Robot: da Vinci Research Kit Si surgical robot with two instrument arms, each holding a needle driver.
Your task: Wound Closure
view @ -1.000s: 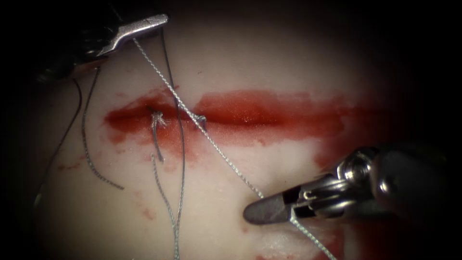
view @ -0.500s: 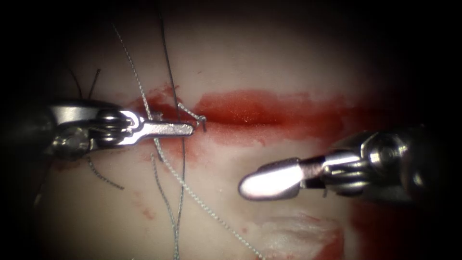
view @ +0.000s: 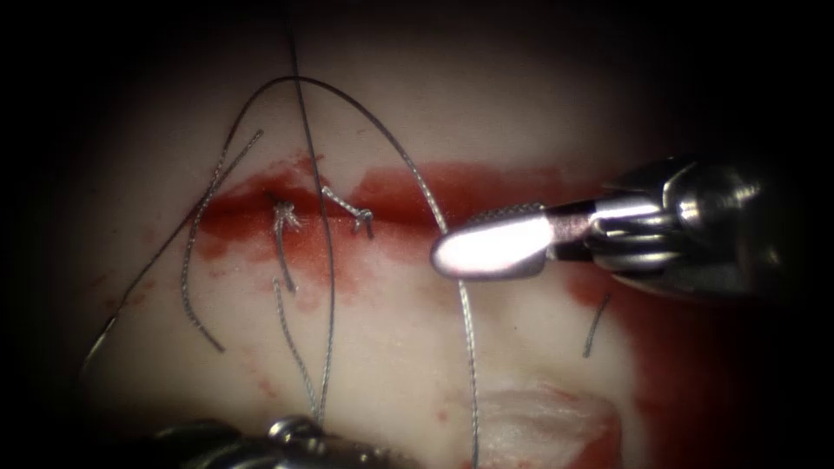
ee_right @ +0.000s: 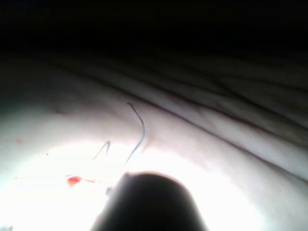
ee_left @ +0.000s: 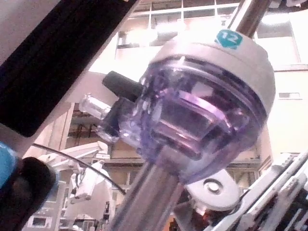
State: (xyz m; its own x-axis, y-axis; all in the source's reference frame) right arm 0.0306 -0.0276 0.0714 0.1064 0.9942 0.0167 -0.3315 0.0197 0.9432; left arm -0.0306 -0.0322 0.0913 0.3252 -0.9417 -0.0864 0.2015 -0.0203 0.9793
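— Starting nearest us: what do we have at the near edge?

— We see the left tool (view: 287, 432) low on the tissue (view: 391, 347), only its dark wrist in sight. What it holds we cannot tell. Two strands of thread run down toward it from the cut.

— And the long thread (view: 469, 347)?

— We follow it up the pale tissue, just right of those strands, to the tip of the right tool (view: 443, 254). There it slips behind the tip and comes out above it.

— So is the right tool gripping it?

— We read the jaws as pressed together, a smooth rounded nose with no gap. The thread crosses behind them rather than between them, as far as we can see; whether it touches the metal we cannot tell. We see nothing else in the jaws.

— Where does the tool sit against the cut (view: 287, 204)?

— It lies over the cut's right part, pointing left, tip well apart from the two knots (view: 360, 215) at the left part. Red fluid (view: 469, 187) stains the line behind it.

— How does the thread look farther back?

— Slack. It arches high over the far tissue, then falls left and darkens. A loose cut end (view: 193, 278) curves left of the knots, a short one (view: 595, 326) lies right of the long strand. Where the needle is, we cannot tell.
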